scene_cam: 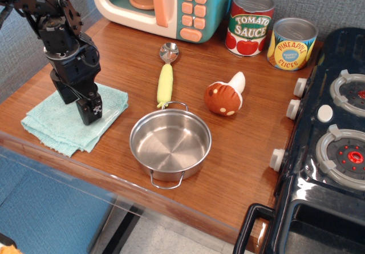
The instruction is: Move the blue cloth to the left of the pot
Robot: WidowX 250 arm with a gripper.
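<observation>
The blue cloth (pixel 52 126) lies flat near the table's front left edge, to the left of the pot (pixel 170 144). The pot is a small shiny steel pot with two wire loop handles, standing empty near the front edge. My black gripper (pixel 78 101) points down onto the cloth's upper right part, its fingertips (pixel 92 111) touching the fabric. It is wide open, not pinching the cloth. A small gap of bare wood separates cloth and pot.
A yellow-handled spoon (pixel 165 78) lies behind the pot, and a toy mushroom (pixel 225 97) lies to its right. A toy microwave (pixel 165 5) and two cans (pixel 250 23) (pixel 291 44) stand at the back. A toy stove (pixel 333 140) fills the right side. The table's edge (pixel 74 165) runs just in front of the cloth.
</observation>
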